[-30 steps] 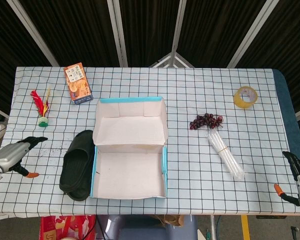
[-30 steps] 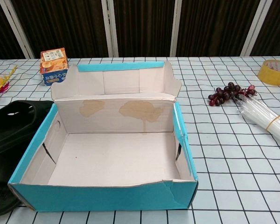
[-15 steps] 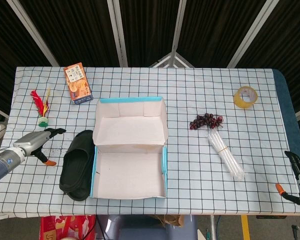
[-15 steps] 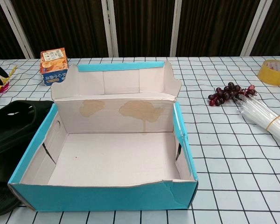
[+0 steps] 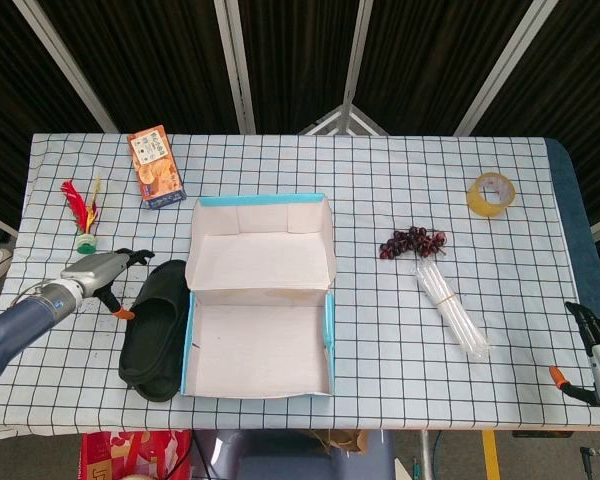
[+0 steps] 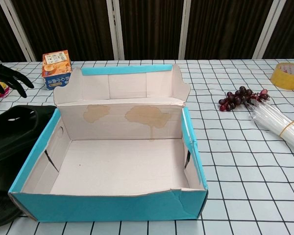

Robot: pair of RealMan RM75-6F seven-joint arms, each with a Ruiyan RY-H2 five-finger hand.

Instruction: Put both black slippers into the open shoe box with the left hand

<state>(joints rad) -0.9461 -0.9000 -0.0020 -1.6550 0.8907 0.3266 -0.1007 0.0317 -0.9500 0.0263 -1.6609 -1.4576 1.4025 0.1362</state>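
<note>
Left hand empty, fingers spread, hovering just left of the black slippers. Slippers stacked outside the shoe box, touching its left wall, near tabletop's front-left corner.

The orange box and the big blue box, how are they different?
The orange box is small and closed, with printed pictures on it; the blue shoe box is much bigger and open, with its lid folded back and nothing inside. The orange box sits near the table's far left; the shoe box sits in the middle, with the black slippers right beside it. Both are rectangular and rest on the checked tablecloth.
</note>
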